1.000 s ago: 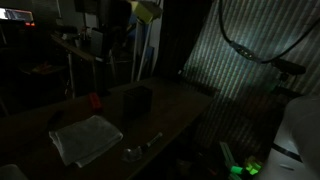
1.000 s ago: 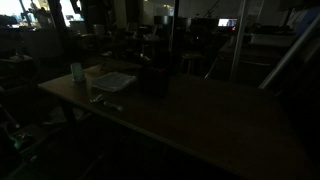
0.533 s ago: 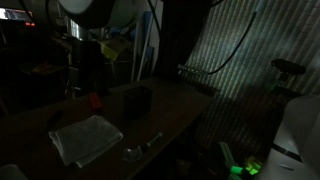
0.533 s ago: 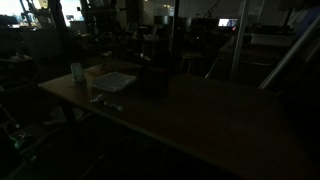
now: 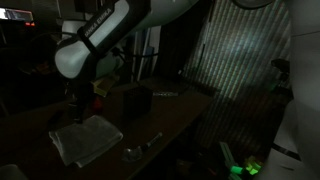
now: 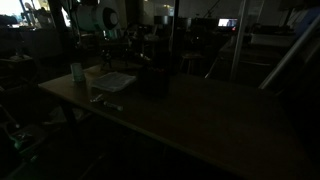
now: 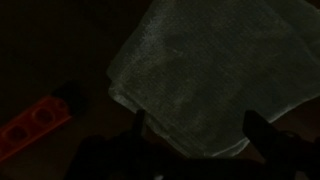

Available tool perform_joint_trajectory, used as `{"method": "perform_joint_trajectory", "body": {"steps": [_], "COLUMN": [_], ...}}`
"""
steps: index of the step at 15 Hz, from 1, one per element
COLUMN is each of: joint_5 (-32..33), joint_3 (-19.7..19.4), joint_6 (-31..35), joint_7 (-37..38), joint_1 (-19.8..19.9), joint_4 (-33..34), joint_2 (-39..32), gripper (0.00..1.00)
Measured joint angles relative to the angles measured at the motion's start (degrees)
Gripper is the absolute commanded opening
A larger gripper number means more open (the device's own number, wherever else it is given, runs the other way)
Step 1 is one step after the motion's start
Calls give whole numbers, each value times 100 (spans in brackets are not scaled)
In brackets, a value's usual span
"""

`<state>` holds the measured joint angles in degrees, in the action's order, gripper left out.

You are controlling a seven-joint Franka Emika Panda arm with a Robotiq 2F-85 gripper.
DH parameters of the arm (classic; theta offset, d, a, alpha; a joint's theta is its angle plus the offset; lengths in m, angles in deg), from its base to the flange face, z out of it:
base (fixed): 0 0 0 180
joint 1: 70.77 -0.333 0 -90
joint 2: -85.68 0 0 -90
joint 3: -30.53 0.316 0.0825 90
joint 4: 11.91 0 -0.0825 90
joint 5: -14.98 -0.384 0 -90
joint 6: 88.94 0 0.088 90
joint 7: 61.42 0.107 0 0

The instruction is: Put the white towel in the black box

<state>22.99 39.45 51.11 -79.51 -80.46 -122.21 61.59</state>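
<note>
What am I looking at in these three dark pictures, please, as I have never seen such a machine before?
The machine is a robot arm with a two-fingered gripper at its end. Two pictures come from cameras that stand outside the robot and look at the same table from different places. The wrist view comes from a camera on the arm's wrist and looks down past the fingers. On the table lie a white towel, a black box and a red block. In an exterior view a small cup stands near the towel. The room is very dark, so finer detail is lost. The gripper is open above the towel's edge and holds nothing.
</note>
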Motion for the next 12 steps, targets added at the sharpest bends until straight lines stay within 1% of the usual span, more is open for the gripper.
{"method": "perform_joint_trajectory", "body": {"steps": [5,6,7,12], "joint_5": [62,63,63,55], "joint_3": [-17,-15,-8,11], "joint_6": [92,92,77,-165], "joint_7": [-112,-141,-165,-44], "joint_1": [3,3,3,-4], "joint_4": [455,512,550,520], "joint_2": [-993,-1110,-1183,-1166], "gripper": [100,75,74,36]}}
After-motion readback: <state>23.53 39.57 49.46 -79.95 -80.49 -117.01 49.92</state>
